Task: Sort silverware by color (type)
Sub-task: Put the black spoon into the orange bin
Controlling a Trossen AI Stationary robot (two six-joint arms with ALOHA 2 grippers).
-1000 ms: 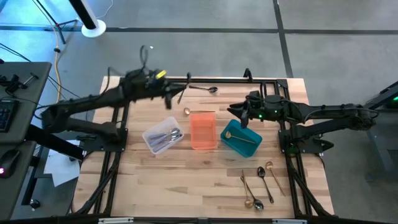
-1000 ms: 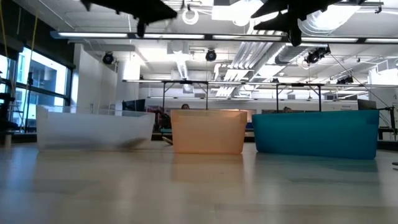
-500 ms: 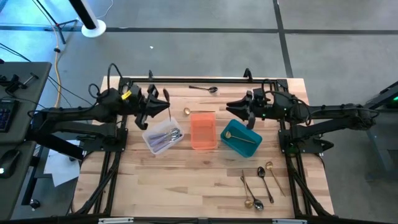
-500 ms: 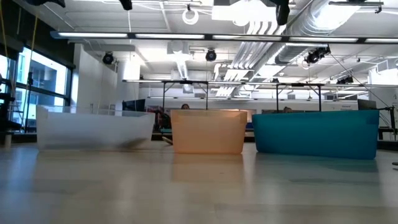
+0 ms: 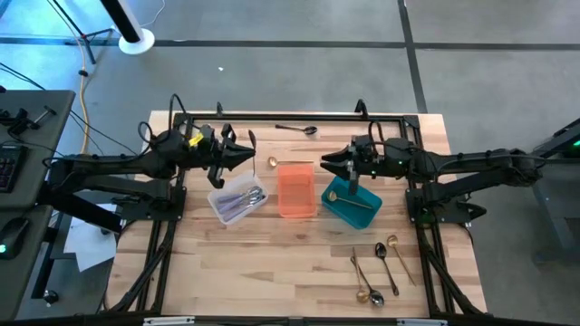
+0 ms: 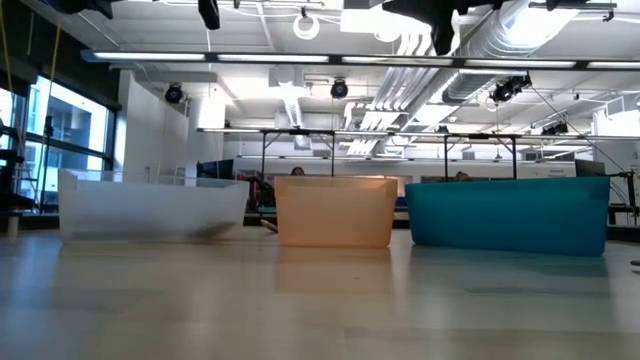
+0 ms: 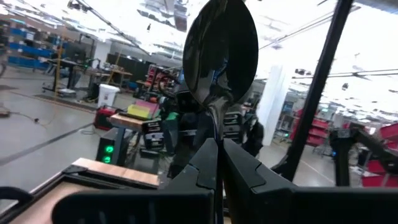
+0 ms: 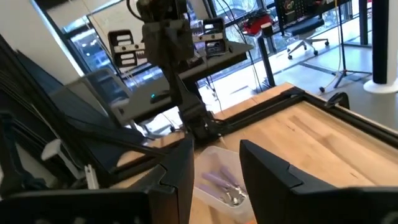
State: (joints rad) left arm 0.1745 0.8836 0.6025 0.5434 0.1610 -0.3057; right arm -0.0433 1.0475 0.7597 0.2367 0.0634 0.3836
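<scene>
Step in hand: left claw (image 5: pixel 243 156) carries a shiny black spoon (image 7: pixel 221 59), pinched tight on the handle, held in the air at approx 12 o'clock of the clear bin (image 5: pixel 237 201), just beyond its far rim. Next move, as I judge it: bring the spoon over the empty orange bin, lower and let go.

Spoon axis: in the left wrist view its long axis runs across the fingers, bowl up, handle down through the grip. From above the claw points toward 3 o'clock, but the bowl shows toward 12.

Right claw (image 5: pixel 337 166) hangs at the 12 o'clock edge of the teal bin (image 5: pixel 359 210), fingers part open, nothing in them. 1 gold piece lies in the teal bin; orange bin (image 5: pixel 295 191) sits between.

Loose silverware (image 5: pixel 381 268) waits near 5 o'clock of the table (image 5: pixel 272 263); 1 dark spoon (image 5: pixel 297 129) lies at 12.
</scene>
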